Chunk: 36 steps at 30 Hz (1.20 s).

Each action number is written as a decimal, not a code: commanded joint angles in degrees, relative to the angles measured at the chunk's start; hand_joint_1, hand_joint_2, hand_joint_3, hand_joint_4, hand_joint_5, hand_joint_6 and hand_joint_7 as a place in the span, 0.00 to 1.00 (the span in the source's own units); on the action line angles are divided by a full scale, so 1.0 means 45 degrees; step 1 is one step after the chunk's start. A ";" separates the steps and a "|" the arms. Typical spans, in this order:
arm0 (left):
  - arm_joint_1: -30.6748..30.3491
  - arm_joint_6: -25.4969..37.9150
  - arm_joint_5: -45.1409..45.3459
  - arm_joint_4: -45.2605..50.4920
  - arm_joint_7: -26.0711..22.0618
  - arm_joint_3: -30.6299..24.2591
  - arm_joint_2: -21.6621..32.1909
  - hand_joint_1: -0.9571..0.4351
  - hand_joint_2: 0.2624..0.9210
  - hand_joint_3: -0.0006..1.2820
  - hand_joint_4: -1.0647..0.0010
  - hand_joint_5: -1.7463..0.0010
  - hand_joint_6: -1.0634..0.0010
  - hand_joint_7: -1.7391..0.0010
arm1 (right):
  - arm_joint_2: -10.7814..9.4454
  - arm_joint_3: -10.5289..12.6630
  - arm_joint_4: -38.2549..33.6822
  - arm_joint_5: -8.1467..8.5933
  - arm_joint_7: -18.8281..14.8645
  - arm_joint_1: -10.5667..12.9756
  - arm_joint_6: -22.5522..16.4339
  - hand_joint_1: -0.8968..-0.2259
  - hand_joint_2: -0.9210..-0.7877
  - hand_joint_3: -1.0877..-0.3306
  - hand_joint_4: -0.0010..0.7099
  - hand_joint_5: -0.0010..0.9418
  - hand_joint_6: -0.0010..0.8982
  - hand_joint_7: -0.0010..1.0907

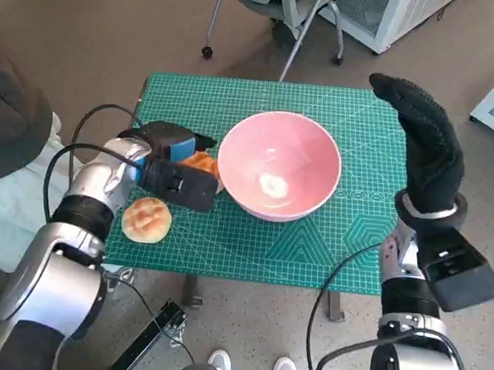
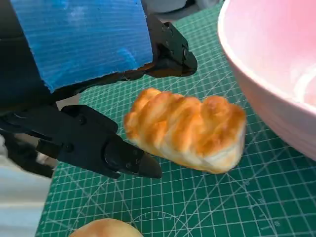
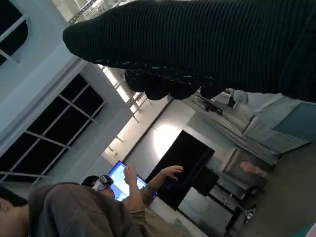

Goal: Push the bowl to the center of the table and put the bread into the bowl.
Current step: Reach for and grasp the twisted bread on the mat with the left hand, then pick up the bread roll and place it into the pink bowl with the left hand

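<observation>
**Left hand around the pastry, bowl right beside it**

The left hand [image 1: 172,156] is down on the green mat [image 1: 252,243], and between its black fingers [image 2: 123,158] sits the braided pastry [image 2: 186,129]. In the left wrist view one finger lies along one flank of that golden piece and another finger arches over the far flank, so the hand brackets it. Whether the fingers actually press on the crust I cannot tell; a thin gap seems to show at the nearer finger, and the pastry looks to be lying on the mat.

Just past the fingertips, on the side away from the wrist, is the pink bowl [image 1: 279,163]. It stands upright, its rim very close to the pastry, and the head view puts it around the middle of the mat. Nothing is in it but a bright glare on the bottom.

Back towards the forearm, near the wrist, lies a second piece, a round bun [image 1: 146,219], flat on the mat and apart from the hand.

Over on the other side, the right hand [image 1: 427,145] in its knitted glove is raised above the mat's edge, well apart from the bowl, fingers stretched out, holding nothing.

The right wrist view looks off into the room, where a person [image 3: 84,212] sits with an arm raised.
</observation>
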<state>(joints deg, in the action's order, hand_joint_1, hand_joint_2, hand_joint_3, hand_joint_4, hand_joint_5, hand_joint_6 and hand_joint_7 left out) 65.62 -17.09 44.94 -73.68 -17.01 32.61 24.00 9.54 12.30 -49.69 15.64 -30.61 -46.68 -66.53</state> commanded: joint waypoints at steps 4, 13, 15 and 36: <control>0.0112 0.0540 0.0239 -0.0468 0.0127 0.0480 -0.0650 0.50 0.75 0.00 0.72 1.00 0.60 0.98 | -0.0067 -0.0183 0.0340 0.0096 0.0099 0.0536 0.0265 0.45 0.00 0.54 0.50 0.00 0.05 0.76; -0.0279 0.0925 0.0582 -0.0779 0.0692 0.1092 -0.1235 0.54 0.84 0.01 0.52 0.95 0.47 0.95 | -0.0147 -0.0382 0.0736 0.0004 0.0237 0.0849 0.0410 0.47 0.00 0.55 0.50 0.00 0.04 0.77; -0.0360 0.0800 0.0620 -0.0807 0.0848 0.1177 -0.1221 0.56 0.88 0.02 0.39 0.92 0.39 0.93 | -0.0129 -0.0398 0.0741 0.0028 0.0230 0.0880 0.0431 0.47 0.00 0.54 0.50 0.00 0.04 0.77; 0.0492 -0.0060 -0.0811 -0.0635 0.0631 -0.0293 0.0767 0.69 1.00 0.08 0.45 0.29 0.38 0.33 | -0.0252 -0.0457 0.0945 -0.0003 0.0404 0.1044 0.0669 0.47 0.00 0.54 0.50 0.00 0.03 0.78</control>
<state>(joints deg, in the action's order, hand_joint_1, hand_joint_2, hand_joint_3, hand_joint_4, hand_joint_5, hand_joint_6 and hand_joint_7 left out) 65.39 -18.28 43.12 -76.49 -13.33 33.40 24.24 8.79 10.60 -45.68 15.68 -29.41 -43.55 -64.24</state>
